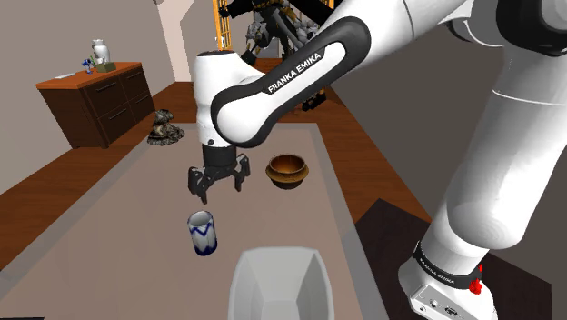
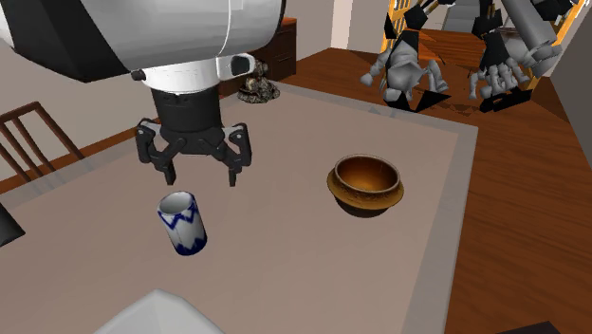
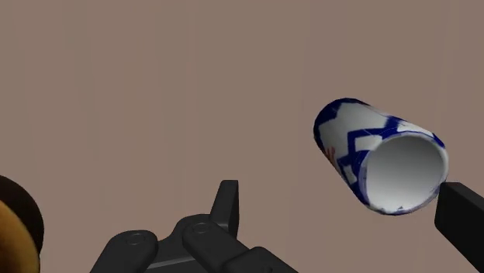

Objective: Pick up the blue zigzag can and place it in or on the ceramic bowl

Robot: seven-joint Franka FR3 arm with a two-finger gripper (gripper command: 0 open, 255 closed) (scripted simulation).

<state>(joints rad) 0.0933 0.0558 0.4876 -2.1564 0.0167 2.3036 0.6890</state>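
Two things mattered on the brownish surface (image 1: pixel 118 245) when I looked: a white can (image 1: pixel 202 232) with a blue zigzag band, and a brown bowl (image 1: pixel 286 169). The can stood on the surface with its open top facing up, well apart from the bowl, and nothing was touching it. The bowl sat off to the shoulder view's right and had nothing in it.

The black tool (image 1: pixel 216 182) hung above the surface, pointing down, with its fingers spread wide and nothing between them. In the shoulder view the can sat just below and a bit left of it. The second exterior view told the same story, with the tool (image 2: pixel 201 176) up over the can (image 2: pixel 182 222) and the bowl (image 2: pixel 365 183) off to the right.

From the wrist camera, the can (image 3: pixel 382 159) showed its open mouth, close to one finger (image 3: pixel 465 221) of the tool (image 3: pixel 345 213). A sliver of the bowl (image 3: pixel 15 225) sat out past the other finger.

A white bin (image 1: pixel 277 282) sat at the near end of the surface.
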